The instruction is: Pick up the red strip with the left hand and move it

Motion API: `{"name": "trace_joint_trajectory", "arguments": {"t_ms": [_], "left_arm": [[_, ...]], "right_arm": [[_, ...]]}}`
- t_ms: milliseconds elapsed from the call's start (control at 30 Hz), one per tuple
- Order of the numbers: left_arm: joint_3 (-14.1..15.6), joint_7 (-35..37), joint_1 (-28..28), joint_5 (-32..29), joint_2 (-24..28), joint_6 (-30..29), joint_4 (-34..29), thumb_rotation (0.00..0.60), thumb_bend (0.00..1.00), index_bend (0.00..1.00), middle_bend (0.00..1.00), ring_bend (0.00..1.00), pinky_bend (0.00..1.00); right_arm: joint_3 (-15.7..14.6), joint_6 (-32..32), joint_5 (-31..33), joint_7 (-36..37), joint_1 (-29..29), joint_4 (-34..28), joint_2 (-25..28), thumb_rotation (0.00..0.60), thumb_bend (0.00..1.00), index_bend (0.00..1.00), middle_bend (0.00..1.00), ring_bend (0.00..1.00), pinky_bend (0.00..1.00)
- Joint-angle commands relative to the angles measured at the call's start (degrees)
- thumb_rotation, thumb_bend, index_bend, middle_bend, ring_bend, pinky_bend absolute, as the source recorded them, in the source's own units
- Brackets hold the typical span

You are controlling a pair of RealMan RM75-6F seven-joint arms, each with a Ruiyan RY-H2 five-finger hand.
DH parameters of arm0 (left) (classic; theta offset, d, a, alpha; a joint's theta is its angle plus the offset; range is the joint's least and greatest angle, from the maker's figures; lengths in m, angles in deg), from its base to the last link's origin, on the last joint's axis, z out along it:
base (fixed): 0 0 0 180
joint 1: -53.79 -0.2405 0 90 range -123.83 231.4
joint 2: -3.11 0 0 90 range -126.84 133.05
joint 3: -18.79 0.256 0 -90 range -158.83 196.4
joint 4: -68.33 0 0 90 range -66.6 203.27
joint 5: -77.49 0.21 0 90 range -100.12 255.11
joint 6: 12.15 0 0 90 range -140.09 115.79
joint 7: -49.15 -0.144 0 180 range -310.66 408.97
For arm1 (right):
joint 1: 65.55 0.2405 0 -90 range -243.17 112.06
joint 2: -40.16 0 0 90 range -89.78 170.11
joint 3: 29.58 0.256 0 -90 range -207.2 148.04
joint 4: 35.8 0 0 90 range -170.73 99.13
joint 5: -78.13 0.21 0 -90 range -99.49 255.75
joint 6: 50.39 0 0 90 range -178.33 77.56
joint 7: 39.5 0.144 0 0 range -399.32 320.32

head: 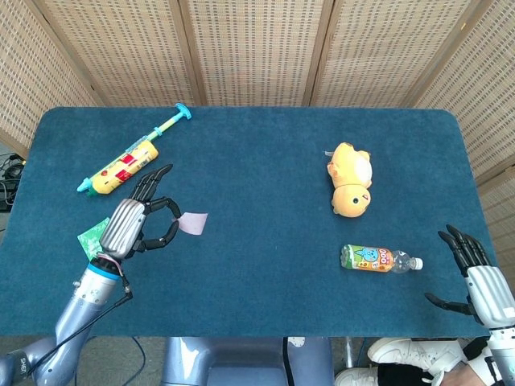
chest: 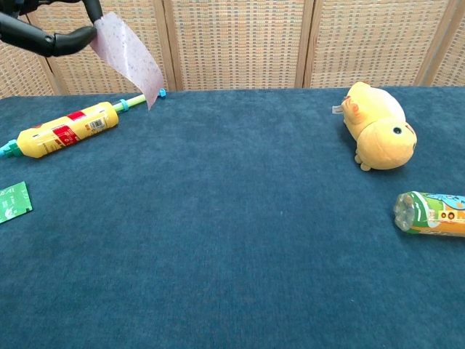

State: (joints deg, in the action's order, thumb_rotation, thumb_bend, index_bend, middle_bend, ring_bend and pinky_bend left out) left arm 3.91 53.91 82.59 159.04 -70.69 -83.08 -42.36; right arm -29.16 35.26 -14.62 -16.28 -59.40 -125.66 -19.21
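One red strip (chest: 127, 54) pinched at its upper end by left hand (head: 137, 221), hanging off the fingertips (chest: 73, 38) toward the robot's right, lifted clear of the blue table (head: 257, 265). Yellow toy syringe (head: 129, 157) just beyond the hand, green card (chest: 13, 201) beside it. Right hand (head: 475, 277) at the table's near right edge, fingers spread, holding nothing. Plush toy (head: 350, 181) and bottle (head: 378, 259) well apart.

We look steeply down from the head; from the chest, low and level; both share the table (head: 257, 145).
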Motion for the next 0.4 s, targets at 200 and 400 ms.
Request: {"name": "trace_joint_trajectory", "arguments": {"t_ms": [200,400], "left_arm": [[0.97,4.02,-0.28,4.12,2.35,-1.0,-4.09,0.6,0.45,0.53,0.0,0.0,0.0],[1.74,3.46,-0.01,5.03,2.07,-1.26,-5.99,0.6,0.45,0.53,0.0,0.0,0.0]], "right_arm": [[-0.02,-0.21,0.09,-0.32,0.02,-0.19,-0.05,0.6,0.0,0.0,0.0,0.0,0.0],[-0.05,-0.05,0.1,-0.43,-0.12,-0.11,-0.05,0.6,0.0,0.0,0.0,0.0,0.0]]}}
